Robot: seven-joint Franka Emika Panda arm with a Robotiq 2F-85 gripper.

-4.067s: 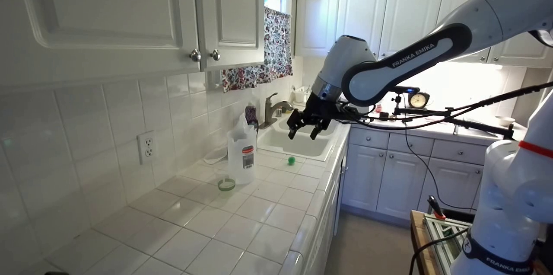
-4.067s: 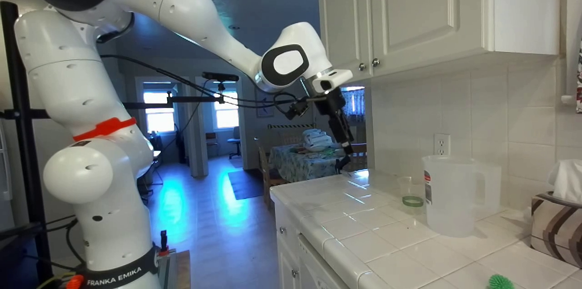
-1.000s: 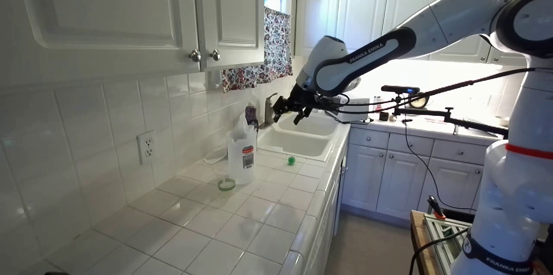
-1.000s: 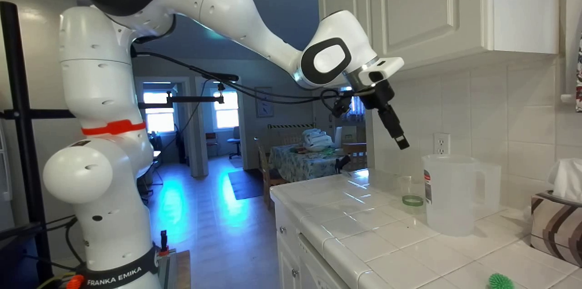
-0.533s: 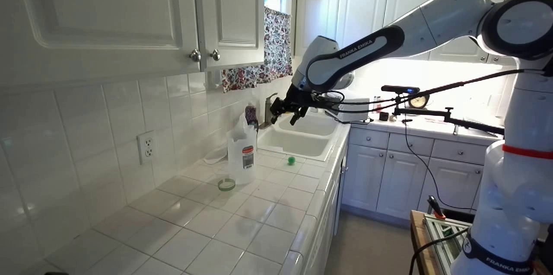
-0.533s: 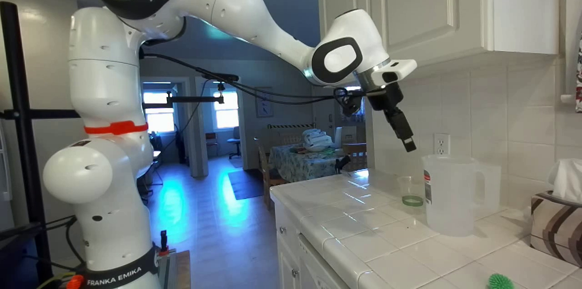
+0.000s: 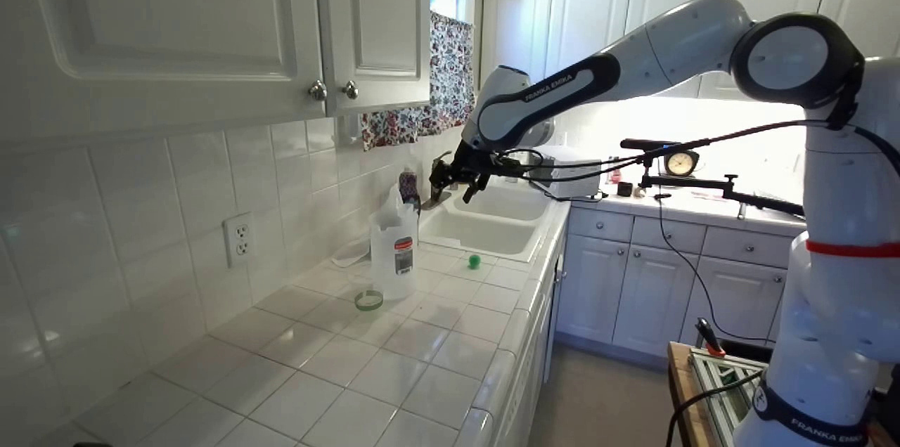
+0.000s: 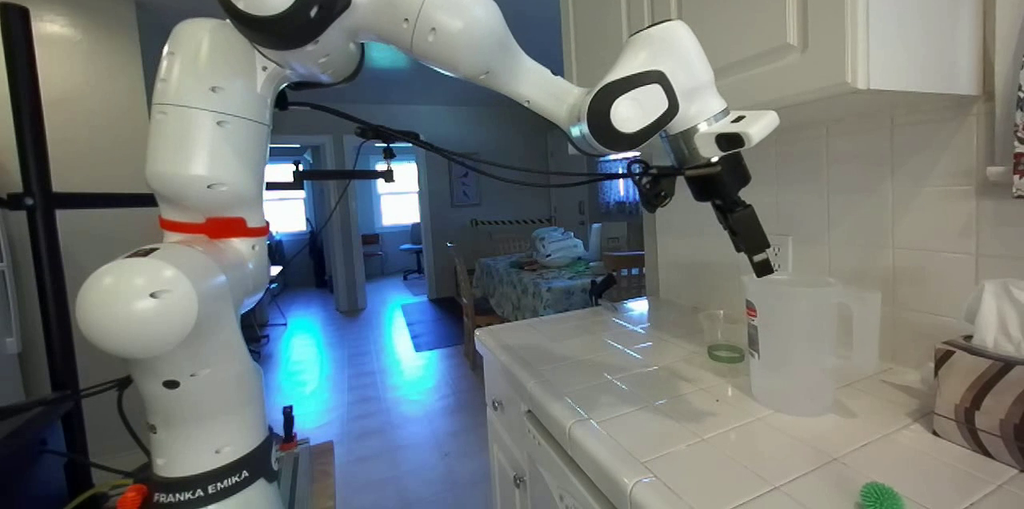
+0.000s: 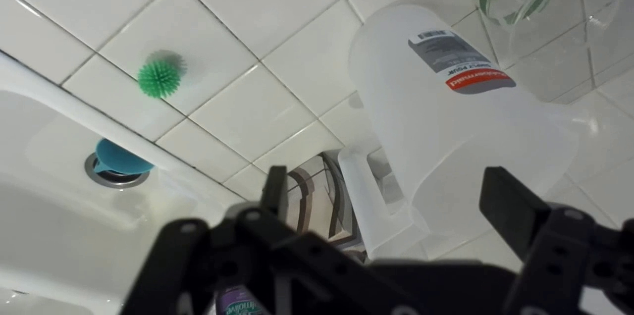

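We see a white-tiled counter [image 7: 336, 384] with a white double-basin sink [image 7: 478, 236] set into it. A translucent Rubbermaid pitcher [image 9: 401, 87] stands upright on the tiles, near the sink. Close to its open top hangs our black Robotiq gripper [image 9: 389, 191], fingers spread wide. We find a brown-striped tissue box [image 8: 980, 405] toward the handle side, a clear green-banded cup [image 8: 724, 333] just beside the pitcher, and a spiky green ball [image 9: 159, 78] near the sink's rim.

Downward wrist view close over the counter [image 9: 302, 47], roughly opposite exterior views farther back, pitcher [image 8: 792, 361] in all.
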